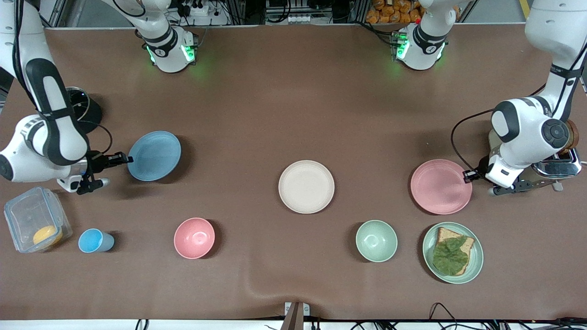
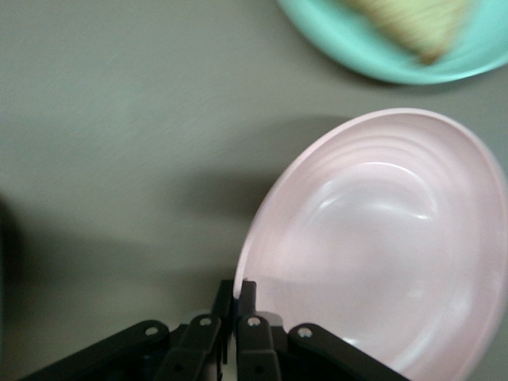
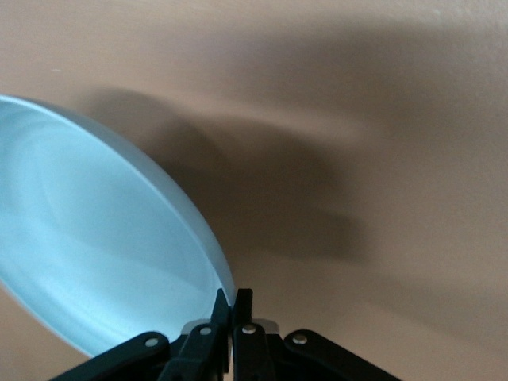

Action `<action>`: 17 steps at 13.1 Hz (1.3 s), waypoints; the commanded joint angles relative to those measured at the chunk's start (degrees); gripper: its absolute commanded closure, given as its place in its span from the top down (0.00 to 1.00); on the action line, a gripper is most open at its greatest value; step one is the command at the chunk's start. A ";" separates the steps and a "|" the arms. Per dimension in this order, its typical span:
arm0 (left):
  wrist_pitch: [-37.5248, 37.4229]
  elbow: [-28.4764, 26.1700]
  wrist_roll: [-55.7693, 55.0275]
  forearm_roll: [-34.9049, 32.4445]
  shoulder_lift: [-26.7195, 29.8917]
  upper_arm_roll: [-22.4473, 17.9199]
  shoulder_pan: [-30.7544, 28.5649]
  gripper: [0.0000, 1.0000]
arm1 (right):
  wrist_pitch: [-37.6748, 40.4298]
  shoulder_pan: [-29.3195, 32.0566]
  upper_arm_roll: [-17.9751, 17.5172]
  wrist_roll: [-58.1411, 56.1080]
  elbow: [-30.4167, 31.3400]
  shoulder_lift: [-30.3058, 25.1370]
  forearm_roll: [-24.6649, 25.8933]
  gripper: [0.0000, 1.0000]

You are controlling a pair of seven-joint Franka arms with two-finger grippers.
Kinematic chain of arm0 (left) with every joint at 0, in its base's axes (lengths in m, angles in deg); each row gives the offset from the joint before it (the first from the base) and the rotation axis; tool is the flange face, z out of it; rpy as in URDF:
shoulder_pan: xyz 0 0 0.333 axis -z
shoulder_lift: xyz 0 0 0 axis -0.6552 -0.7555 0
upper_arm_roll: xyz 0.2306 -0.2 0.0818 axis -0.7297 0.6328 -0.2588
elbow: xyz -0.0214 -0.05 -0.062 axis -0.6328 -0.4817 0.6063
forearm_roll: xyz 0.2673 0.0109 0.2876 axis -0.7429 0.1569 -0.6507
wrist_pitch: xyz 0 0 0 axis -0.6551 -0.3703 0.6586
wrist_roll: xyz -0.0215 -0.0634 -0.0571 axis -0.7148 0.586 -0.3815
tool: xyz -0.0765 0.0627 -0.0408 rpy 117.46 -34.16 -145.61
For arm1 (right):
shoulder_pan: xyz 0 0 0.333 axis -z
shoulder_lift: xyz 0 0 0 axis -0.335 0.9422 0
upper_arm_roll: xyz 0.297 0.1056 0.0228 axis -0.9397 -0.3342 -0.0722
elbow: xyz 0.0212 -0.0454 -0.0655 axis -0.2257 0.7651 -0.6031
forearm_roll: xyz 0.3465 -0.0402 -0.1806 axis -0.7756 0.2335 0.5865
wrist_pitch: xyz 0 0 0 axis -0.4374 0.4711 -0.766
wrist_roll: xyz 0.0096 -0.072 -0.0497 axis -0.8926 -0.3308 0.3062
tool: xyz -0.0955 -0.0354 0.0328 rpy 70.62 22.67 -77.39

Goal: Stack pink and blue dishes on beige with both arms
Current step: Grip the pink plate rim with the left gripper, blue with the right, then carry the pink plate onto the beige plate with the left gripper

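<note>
**Both grippers pinching plate rims**

No legible writing appears. Round plates have no long axis. The beige plate (image 1: 306, 186) lies flat at table centre. The pink plate (image 1: 440, 186), at its 3 o'clock, is pinched at the rim by the left gripper (image 1: 468, 175). The blue plate (image 1: 154, 156), at 9 o'clock, is tilted, its rim pinched by the right gripper (image 1: 130, 159).
</note>
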 commanded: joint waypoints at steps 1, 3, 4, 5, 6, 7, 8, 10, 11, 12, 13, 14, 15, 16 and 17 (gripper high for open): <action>-8.67 5.09 -3.14 2.35 2.50 5.33 -0.42 0.00 | 7.05 -1.26 0.13 3.23 -6.66 0.90 -0.84 0.00; -13.34 10.19 -6.57 5.32 1.97 9.29 -0.16 0.00 | 10.49 -3.01 0.22 6.74 -10.00 0.90 -0.67 0.00; -14.84 12.13 -8.68 6.56 1.71 11.48 0.37 0.00 | 11.11 -3.46 0.22 8.58 -10.97 0.90 -0.58 0.00; -15.99 13.28 -13.48 6.66 1.70 14.03 1.24 0.00 | 11.73 -4.33 0.22 10.08 -11.77 0.90 -0.58 0.00; -16.18 14.25 -18.40 6.66 1.53 15.62 2.47 0.00 | 12.26 -4.77 0.22 11.23 -12.47 0.90 -0.58 0.00; -16.26 14.26 -21.32 6.66 1.27 16.68 4.48 0.00 | 12.43 -5.13 0.22 12.11 -12.91 0.90 -0.58 0.00; -16.00 14.52 -23.27 6.66 -0.30 16.86 7.29 0.00 | 12.61 -5.30 0.22 12.47 -13.09 0.90 -0.58 0.00; -15.21 17.31 -26.88 6.14 -3.46 16.78 12.22 0.00 | 12.79 -6.09 0.22 13.52 -13.36 0.90 -0.58 0.00; -15.12 18.90 -27.94 6.31 -5.22 16.86 13.98 0.00 | 12.79 -6.18 0.22 14.22 -13.44 0.90 -0.58 0.00; -14.69 20.83 -28.55 6.31 -7.24 16.78 16.43 0.00 | 12.79 -6.36 0.22 14.40 -13.71 0.90 -0.58 0.00; -14.07 22.50 -29.78 6.13 -9.35 16.52 17.85 0.00 | 12.79 -6.62 0.22 14.40 -13.80 0.90 -0.49 0.00; -12.76 22.95 -31.01 5.70 -10.68 16.43 18.82 0.00 | 12.79 -6.80 0.22 15.19 -13.80 0.90 -0.58 0.00; -10.66 22.87 -31.20 4.91 -11.47 16.42 19.09 0.00 | 12.79 -6.97 0.22 15.72 -13.88 0.90 -0.49 0.00; -8.99 22.52 -31.37 4.12 -12.70 16.42 19.96 0.00 | 12.79 -7.24 0.22 15.98 -13.88 0.90 -0.49 0.00; -7.40 22.26 -32.33 3.68 -13.67 16.16 21.54 0.00 | 12.79 -7.33 0.22 16.16 -14.06 0.90 -0.49 0.00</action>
